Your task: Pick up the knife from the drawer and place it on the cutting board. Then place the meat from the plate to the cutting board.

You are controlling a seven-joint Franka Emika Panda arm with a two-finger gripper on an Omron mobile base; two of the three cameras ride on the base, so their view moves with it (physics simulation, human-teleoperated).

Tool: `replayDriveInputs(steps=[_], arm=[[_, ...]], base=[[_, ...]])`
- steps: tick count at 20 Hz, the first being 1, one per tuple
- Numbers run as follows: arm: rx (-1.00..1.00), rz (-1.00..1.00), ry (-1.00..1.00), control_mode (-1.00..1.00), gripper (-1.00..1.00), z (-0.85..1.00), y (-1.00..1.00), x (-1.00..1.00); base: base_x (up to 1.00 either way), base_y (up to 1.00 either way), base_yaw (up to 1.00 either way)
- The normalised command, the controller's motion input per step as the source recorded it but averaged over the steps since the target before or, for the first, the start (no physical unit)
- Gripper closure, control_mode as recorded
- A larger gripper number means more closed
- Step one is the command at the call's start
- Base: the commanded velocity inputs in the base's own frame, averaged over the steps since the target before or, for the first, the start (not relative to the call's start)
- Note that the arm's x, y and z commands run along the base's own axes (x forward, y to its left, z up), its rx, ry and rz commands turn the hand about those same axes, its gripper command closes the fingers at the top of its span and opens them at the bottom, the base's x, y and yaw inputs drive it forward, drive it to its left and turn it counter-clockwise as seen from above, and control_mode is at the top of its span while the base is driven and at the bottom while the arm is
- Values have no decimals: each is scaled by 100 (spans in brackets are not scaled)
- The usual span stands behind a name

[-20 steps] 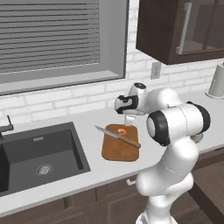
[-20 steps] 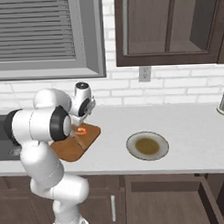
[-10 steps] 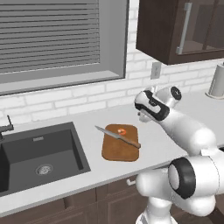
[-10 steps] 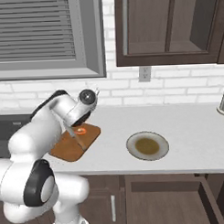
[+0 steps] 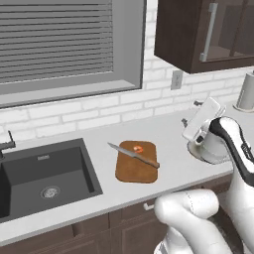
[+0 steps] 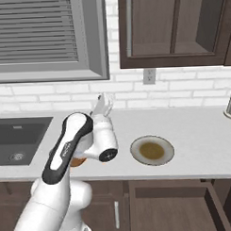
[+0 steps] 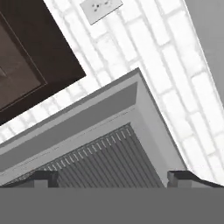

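On the near side of the pale grey counter (image 5: 173, 168), the white arm folds back over the base, wrist raised, with the two-finger gripper (image 5: 197, 105) well right of the board and pointing up toward the wall. Right base view: gripper (image 6: 104, 101) sits up over the counter, left of the plate. Hand view: two dark finger tips (image 7: 41, 178) sit far apart at the frame's bottom corners, nothing between them, so the hand is wide and empty.

Reddish-brown rounded-corner wooden cutting board (image 5: 137, 161) lies flat on the counter, just right of the dark sink basin (image 5: 42, 173). Long slim knife with silver-grey blade and brown wooden handle (image 5: 133, 155) lies diagonally across the board, blade tip past the board's left edge, handle toward its right side. Small curled orange-red piece of meat (image 5: 139, 148) sits on the board near its far edge, just behind the knife.

Round grey-beige plate with darker centre (image 6: 152, 150) sits bare on the counter, right of the arm.

Beyond: white brick wall with a power outlet (image 6: 149, 76), grey window with closed blinds (image 5: 54, 39), dark-brown upper cabinet (image 6: 175, 28).
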Motion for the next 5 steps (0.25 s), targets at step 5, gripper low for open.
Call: replayDriveInputs(steps=[5], arm=[[0,-5,-65,-100,-100,100,-46,-100]], base=[[0,0,0]])
